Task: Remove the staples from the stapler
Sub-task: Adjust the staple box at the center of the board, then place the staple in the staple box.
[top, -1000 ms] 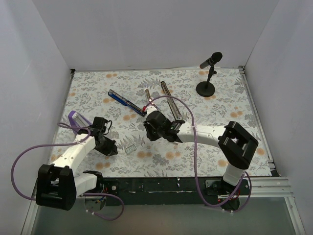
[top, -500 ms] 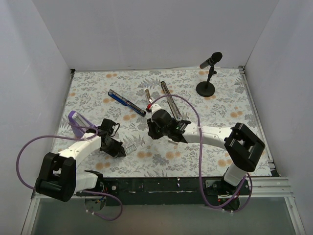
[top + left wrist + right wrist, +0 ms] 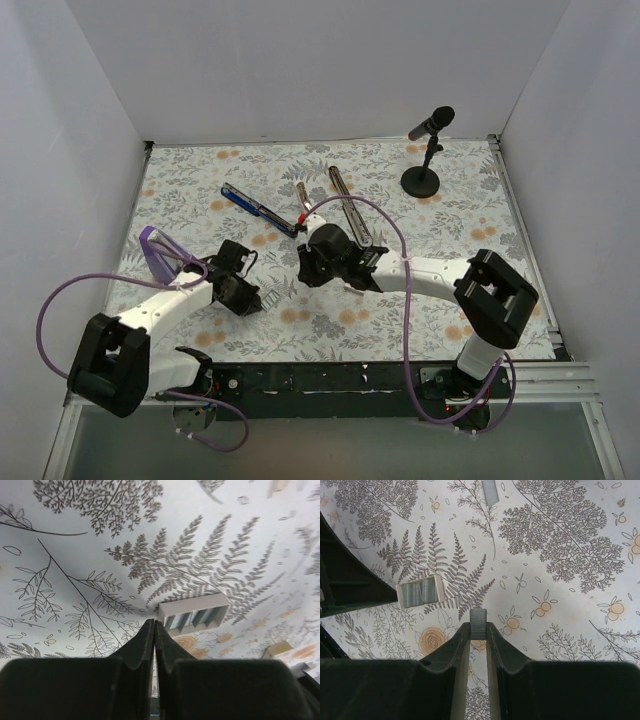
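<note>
Stapler (image 3: 262, 212) lies splayed open at the left side of the table (image 3: 450, 200), just beside the left gripper. It looks stiff, metal and plastic, with hinged bars that will likely swing, so take it by the purple body. The staples are the delicate part: light, slick, quick to snap. Right gripper is barely open, pinching a short strip of staples (image 3: 478, 616) at its tips, above the cloth. Left gripper (image 3: 154, 628) is fully closed and holds nothing; its tips are just beside a small pale tray (image 3: 193, 614) with grey pieces in it.
</note>
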{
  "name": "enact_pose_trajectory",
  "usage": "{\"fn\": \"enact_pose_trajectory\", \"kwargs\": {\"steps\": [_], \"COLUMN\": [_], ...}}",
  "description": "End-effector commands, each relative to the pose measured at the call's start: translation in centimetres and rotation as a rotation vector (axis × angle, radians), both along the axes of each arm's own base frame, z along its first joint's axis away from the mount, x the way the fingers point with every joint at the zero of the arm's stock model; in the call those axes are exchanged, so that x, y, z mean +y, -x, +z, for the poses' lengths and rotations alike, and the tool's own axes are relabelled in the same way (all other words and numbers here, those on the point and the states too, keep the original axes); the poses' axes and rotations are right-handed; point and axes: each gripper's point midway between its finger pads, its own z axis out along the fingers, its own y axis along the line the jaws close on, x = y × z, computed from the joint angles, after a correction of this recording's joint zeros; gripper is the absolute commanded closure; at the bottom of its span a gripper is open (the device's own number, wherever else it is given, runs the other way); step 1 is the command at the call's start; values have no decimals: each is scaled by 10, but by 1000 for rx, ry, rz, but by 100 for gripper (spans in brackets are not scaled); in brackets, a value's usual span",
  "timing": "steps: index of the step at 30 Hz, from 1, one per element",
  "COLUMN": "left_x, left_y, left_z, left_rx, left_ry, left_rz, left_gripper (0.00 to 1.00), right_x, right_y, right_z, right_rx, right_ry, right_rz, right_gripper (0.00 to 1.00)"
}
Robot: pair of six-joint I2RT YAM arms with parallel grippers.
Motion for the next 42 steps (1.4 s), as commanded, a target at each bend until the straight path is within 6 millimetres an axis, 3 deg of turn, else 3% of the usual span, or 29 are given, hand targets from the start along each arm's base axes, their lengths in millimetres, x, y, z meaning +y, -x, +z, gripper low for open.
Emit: {"fn": "enact_pose_trajectory", "kwargs": {"steps": [1, 5, 6, 11, 12, 15, 18, 19, 22, 25, 28, 33, 35, 38, 39, 42], "left_x": [16, 41, 45, 62, 60, 62, 71, 80, 110, 130, 153, 164, 166, 188, 198, 205], "left_y": [-26, -40, -42, -53, -61, -78, -98, -105, -113, -114, -108, -95, -92, -76, -72, -61], "left_z": [36, 68, 71, 76, 88, 119, 172, 193, 227, 239, 237, 217, 221, 217, 224, 228], "left_rx": [-162, -276, -283, -195, -192, -270, -436, -500, -597, -642, -650, -667, -711, -690, -695, -679], "left_ry": [-59, -175, -197, -164, -57, 2, -11, -50, -193, -301, -419, -474, -472, -569, -614, -638], "left_rz": [96, 123, 112, 78, 90, 53, 74, 100, 181, 212, 262, 290, 307, 405, 446, 493], "left_gripper": [100, 100, 100, 100, 100, 100, 100, 100, 100, 100, 100, 97, 92, 84, 82, 75], "right_x": [23, 44, 46, 57, 64, 68, 71, 76, 80, 81, 78, 81, 83, 84, 83, 85], "right_y": [8, 16, 22, 25, 28, 33, 32, 30, 31, 33, 30, 32, 35, 36, 38, 38], "right_z": [17, 28, 16, 8, 9, 1, -3, 1, -3, -9, -15, -16, -18, -22, -25, -24], "right_rx": [-9, -23, 1, -15, -15, -9, -14, -23, -20, -20, -37, -57, -50, -40, -37, -46], "right_ry": [-98, -133, -90, 9, 10, 48, 97, 92, 118, 149, 212, 253, 265, 294, 309, 312], "right_rz": [84, 180, 199, 204, 215, 226, 213, 212, 212, 208, 184, 191, 199, 202, 205, 204], "right_gripper": [76, 75, 75, 75, 75, 75, 75, 75, 75, 75, 75, 75, 75, 75, 75, 75]}}
